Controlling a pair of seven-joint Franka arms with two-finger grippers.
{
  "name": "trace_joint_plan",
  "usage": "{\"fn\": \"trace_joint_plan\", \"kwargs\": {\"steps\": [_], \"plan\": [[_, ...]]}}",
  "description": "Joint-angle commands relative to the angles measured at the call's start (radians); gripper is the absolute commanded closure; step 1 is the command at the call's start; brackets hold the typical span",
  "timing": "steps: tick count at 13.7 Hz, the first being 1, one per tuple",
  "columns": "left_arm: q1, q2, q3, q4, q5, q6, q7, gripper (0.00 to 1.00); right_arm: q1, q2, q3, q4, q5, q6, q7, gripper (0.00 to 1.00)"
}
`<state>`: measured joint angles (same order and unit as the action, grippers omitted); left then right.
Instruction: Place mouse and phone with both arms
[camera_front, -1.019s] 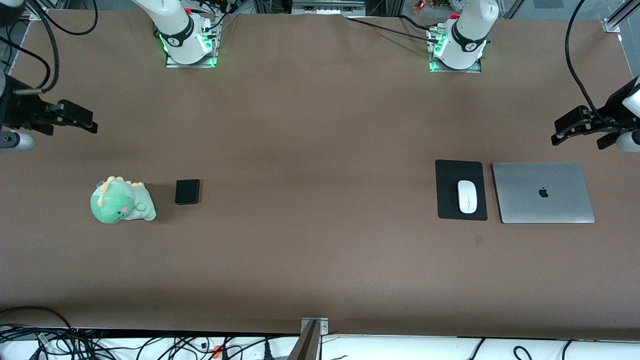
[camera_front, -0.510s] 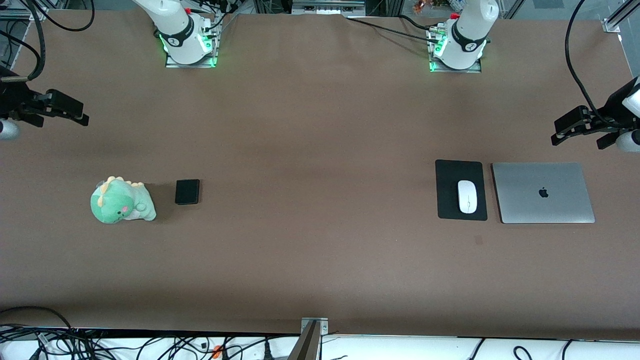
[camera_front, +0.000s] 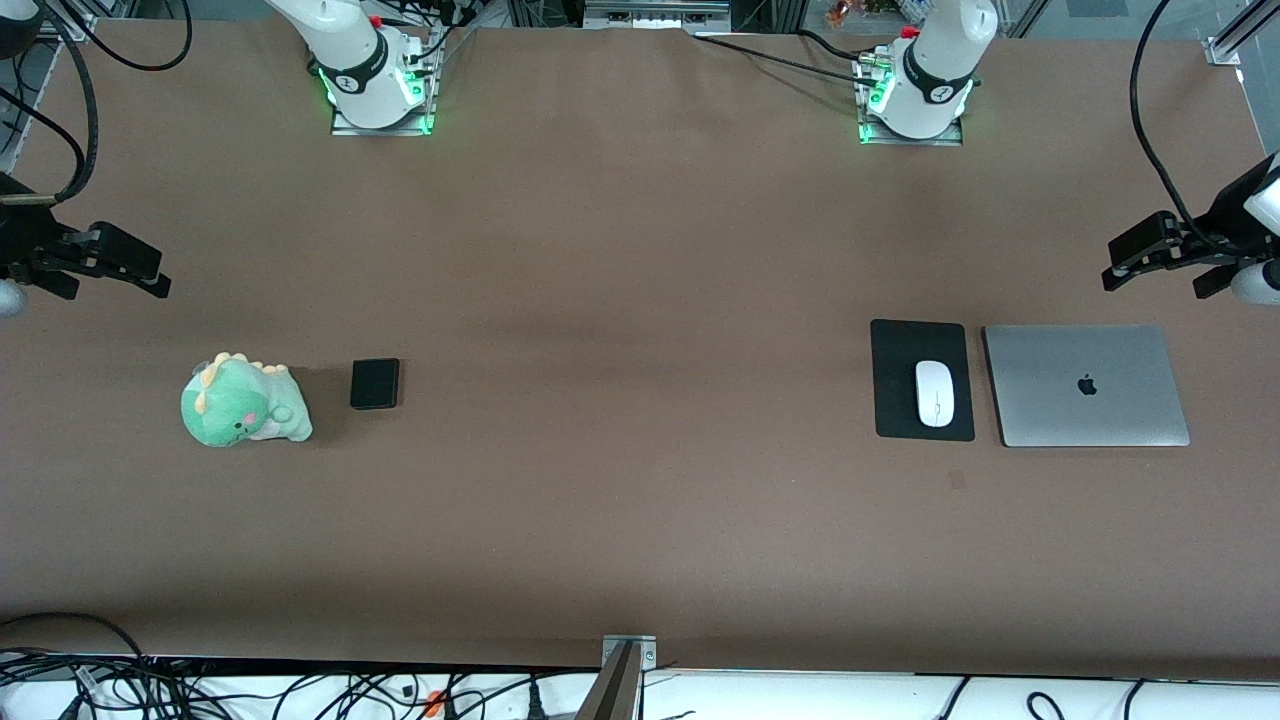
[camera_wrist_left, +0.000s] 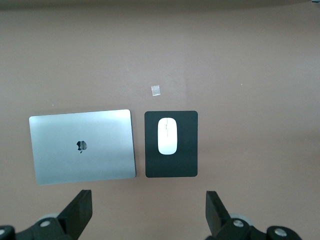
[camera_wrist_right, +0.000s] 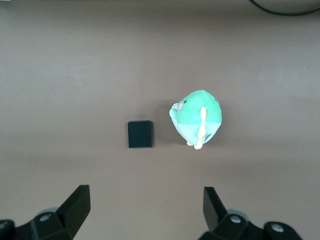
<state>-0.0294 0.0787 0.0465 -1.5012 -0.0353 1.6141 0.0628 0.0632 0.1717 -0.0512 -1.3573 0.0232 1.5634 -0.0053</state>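
The white mouse (camera_front: 935, 393) lies on a black mouse pad (camera_front: 893, 412) toward the left arm's end of the table; it also shows in the left wrist view (camera_wrist_left: 167, 135). The black phone (camera_front: 375, 383) lies flat toward the right arm's end, beside a green plush dinosaur (camera_front: 240, 402); it also shows in the right wrist view (camera_wrist_right: 140, 134). My left gripper (camera_front: 1150, 262) hangs open and empty high over the table's end, above the laptop's farther edge. My right gripper (camera_front: 130, 268) hangs open and empty high over the table's other end.
A closed silver laptop (camera_front: 1085, 385) lies beside the mouse pad at the left arm's end. A small pale tag (camera_front: 957, 480) lies on the table nearer the camera than the pad. Cables hang along the table's near edge.
My right gripper has moved toward the table's end and then come nearer in the view, ending at about the same height. The left arm, mouse and phone have not moved.
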Motion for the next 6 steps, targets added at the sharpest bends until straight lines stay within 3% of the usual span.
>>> {"fn": "trace_joint_plan", "kwargs": {"steps": [1, 6], "plan": [[0.000, 0.016, -0.004, 0.032, -0.023, -0.022, 0.006, 0.00, -0.011, -0.017, 0.016, 0.004, -0.019, -0.009, 0.008, 0.00], [-0.003, 0.012, -0.010, 0.035, -0.009, -0.040, 0.009, 0.00, -0.011, -0.020, 0.016, 0.003, -0.020, -0.012, 0.007, 0.00]]}}
